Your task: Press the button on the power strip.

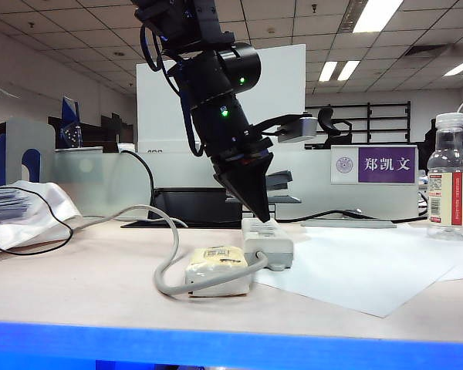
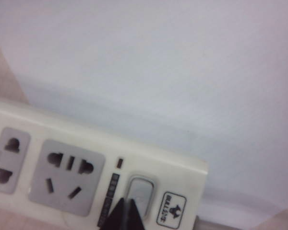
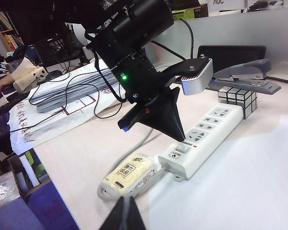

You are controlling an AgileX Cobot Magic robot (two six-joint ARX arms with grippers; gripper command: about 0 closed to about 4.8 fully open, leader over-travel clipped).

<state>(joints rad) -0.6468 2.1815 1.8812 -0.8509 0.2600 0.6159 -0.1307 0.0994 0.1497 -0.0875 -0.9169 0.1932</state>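
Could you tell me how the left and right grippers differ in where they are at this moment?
The left gripper has its tip down at the power strip, right by its button; the right gripper hangs back, apart from the strip, beyond the yellow packet. The left gripper points steeply down; the right's tilt is unclear. Both have black fingers closed to a point.

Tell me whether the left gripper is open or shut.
Shut: left gripper fingers meet in one point, tip at the power strip button.

You're in an open-plan office: ceiling tile lights, desk partitions, a name plate, office chair.
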